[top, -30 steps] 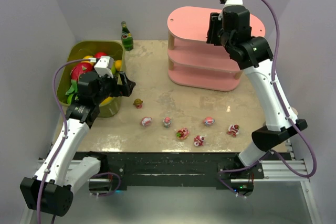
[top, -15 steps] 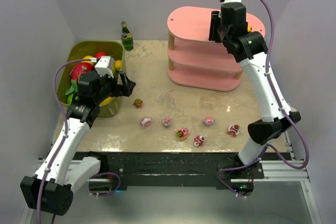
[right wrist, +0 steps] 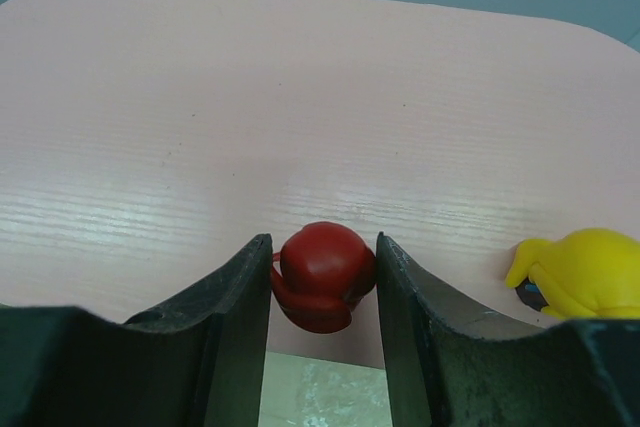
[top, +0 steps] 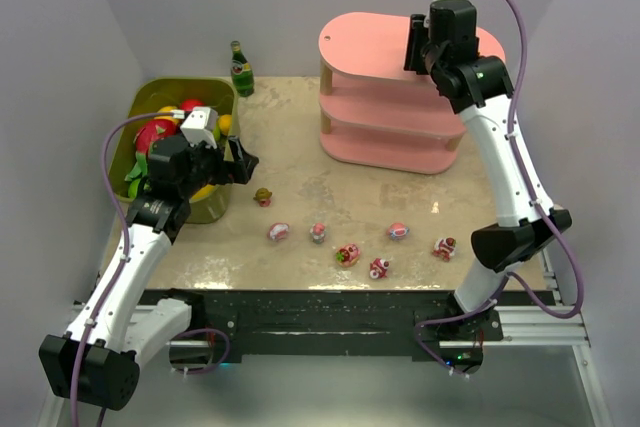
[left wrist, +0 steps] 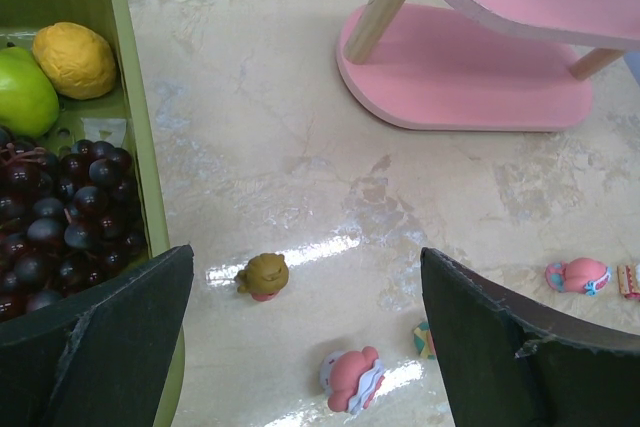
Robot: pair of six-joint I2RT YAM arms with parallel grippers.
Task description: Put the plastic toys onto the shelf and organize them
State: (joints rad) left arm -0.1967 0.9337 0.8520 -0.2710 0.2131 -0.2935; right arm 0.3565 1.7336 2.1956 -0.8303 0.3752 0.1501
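The pink shelf (top: 365,47) stands at the back right of the table. My right gripper (top: 416,45) hovers over its top board (right wrist: 300,97), shut on a red toy (right wrist: 325,275). A yellow toy (right wrist: 580,272) sits on that board just to the right. Several small toys lie in a loose row on the table, among them a brown-haired one (top: 263,196) and pink ones (top: 278,232) (top: 398,231) (top: 445,246). My left gripper (left wrist: 306,252) hangs open above the table next to the bin, with the brown-haired toy (left wrist: 264,275) and a pink toy (left wrist: 352,379) below its jaws.
An olive-green bin (top: 142,112) holding toy fruit stands at the left; its wall (left wrist: 130,117) is close to my left finger. Inside lie grapes (left wrist: 60,217), a lemon (left wrist: 75,59) and a green apple (left wrist: 22,92). A green bottle (top: 240,69) stands behind the bin.
My right arm has moved back a little over the shelf's top board with the red toy in its jaws. The left arm has not moved.
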